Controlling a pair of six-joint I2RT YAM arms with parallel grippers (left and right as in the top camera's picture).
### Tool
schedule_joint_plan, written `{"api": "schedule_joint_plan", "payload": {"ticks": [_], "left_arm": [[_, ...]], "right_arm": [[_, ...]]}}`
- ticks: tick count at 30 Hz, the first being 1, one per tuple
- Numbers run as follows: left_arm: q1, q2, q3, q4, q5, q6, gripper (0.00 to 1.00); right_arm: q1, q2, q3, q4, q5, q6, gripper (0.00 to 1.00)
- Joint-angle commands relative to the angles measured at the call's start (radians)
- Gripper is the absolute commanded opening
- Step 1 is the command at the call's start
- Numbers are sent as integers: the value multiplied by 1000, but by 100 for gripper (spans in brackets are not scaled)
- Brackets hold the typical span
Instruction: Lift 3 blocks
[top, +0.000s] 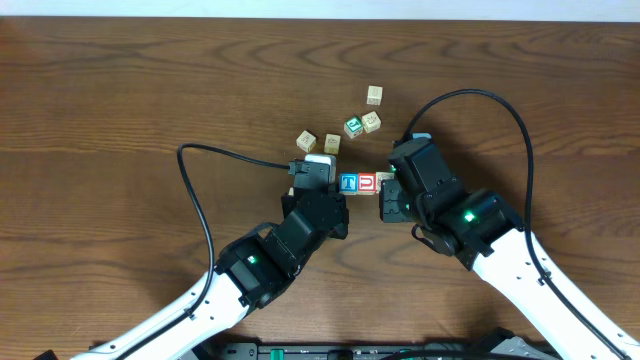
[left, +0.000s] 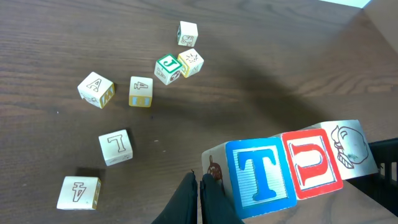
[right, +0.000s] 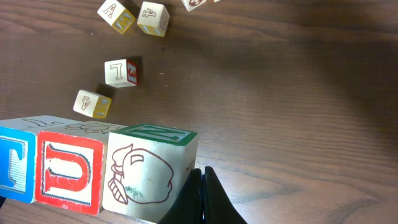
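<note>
Now you see both pincers with their fingers closed fully together: the left pincer (left: 200, 186) pushes on the blue block (left: 260, 177), the right pincer (right: 202, 186) on the cream block (left: 351, 149). Between them sits the red block (left: 312, 165). All three touch in one row that seems raised over the desk (left: 280, 62), well apart from the loose cubes (left: 115, 147).

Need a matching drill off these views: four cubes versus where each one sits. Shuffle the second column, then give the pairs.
Things:
1. blue T block
2. red U block
3. cream drawing block
4. green J cube

Places:
A. middle of the three-block row
B. on the table, away from the row
C. row end next to the left gripper
D. row end next to the right gripper

Pairs: 1-C, 2-A, 3-D, 4-B
</note>
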Motion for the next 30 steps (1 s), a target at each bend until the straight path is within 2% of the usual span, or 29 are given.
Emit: {"api": "schedule_joint_plan", "payload": {"ticks": [1, 30], "left_arm": [[-48, -22, 109, 74, 241, -4, 7], [-48, -22, 109, 46, 242, -5, 7]], "right_arm": [[69, 0, 46, 44, -369, -15, 2], [69, 0, 46, 35, -370, -14, 1]]}}
